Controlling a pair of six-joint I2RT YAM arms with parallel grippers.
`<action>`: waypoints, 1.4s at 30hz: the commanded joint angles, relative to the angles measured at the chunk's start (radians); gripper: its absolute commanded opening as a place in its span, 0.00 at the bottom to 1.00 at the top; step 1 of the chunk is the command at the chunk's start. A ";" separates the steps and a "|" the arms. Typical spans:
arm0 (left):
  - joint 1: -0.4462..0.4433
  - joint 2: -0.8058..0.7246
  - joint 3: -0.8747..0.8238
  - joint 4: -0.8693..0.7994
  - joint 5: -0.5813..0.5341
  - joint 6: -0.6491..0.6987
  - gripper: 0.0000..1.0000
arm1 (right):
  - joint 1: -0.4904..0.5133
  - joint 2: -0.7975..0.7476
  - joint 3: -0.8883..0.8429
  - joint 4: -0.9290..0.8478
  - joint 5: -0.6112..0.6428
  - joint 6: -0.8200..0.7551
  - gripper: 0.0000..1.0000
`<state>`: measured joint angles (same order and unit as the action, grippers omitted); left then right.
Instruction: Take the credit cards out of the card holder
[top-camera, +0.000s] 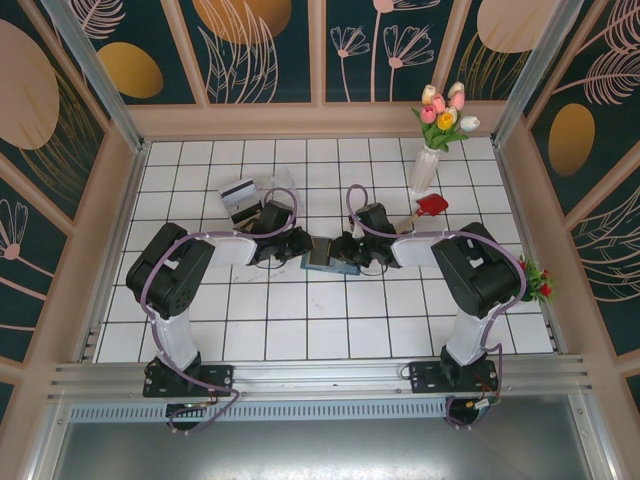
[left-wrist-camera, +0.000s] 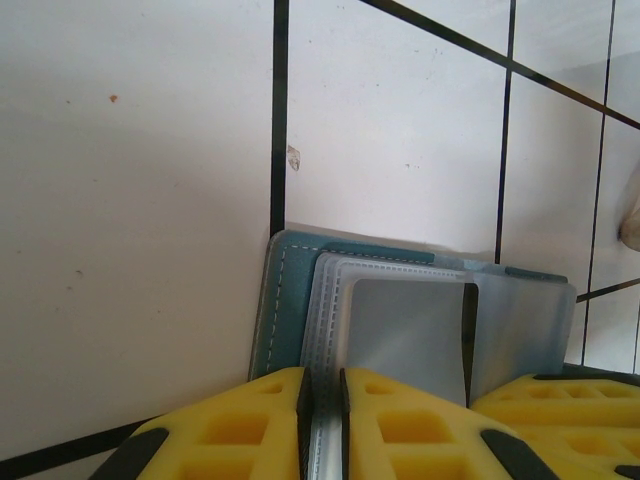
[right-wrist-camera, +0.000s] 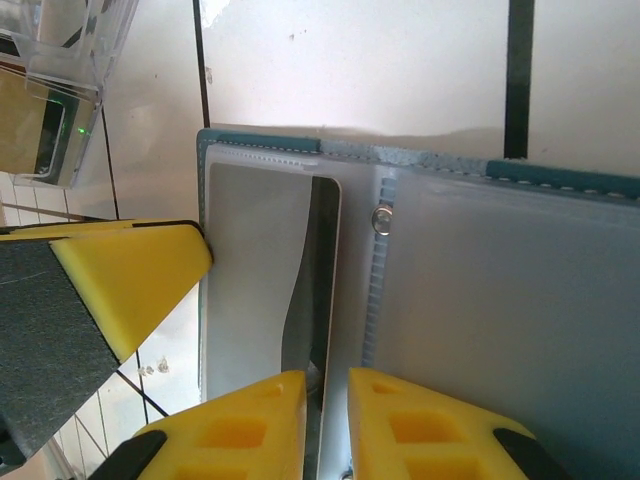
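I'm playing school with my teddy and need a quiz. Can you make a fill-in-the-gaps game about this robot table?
1. The blocky fingers of the left gripper and the right gripper are coloured ___.
2. The pink, yellow and white tulips stand in a white ___.
3. The teal folding card holder lies ___ the two grippers.

Missing words: yellow, vase, between.

Both arms bend in twd the middle. L hand (left-wrist-camera: 322, 420) & R hand (right-wrist-camera: 327, 420) sit close, fingers pinched nearly together.
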<state>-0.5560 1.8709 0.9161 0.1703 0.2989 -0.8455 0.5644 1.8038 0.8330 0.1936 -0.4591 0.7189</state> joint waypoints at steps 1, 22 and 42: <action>0.001 0.040 -0.038 -0.140 -0.029 0.014 0.17 | 0.006 0.025 0.011 -0.005 -0.017 0.008 0.17; 0.001 0.033 -0.030 -0.157 -0.046 0.019 0.19 | 0.002 -0.059 0.006 -0.105 0.078 -0.010 0.11; 0.001 0.031 -0.031 -0.146 -0.035 0.013 0.19 | 0.075 -0.042 0.104 -0.206 0.155 0.174 0.24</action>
<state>-0.5560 1.8709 0.9165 0.1692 0.2981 -0.8452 0.6376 1.7382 0.9092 0.0322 -0.3325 0.8604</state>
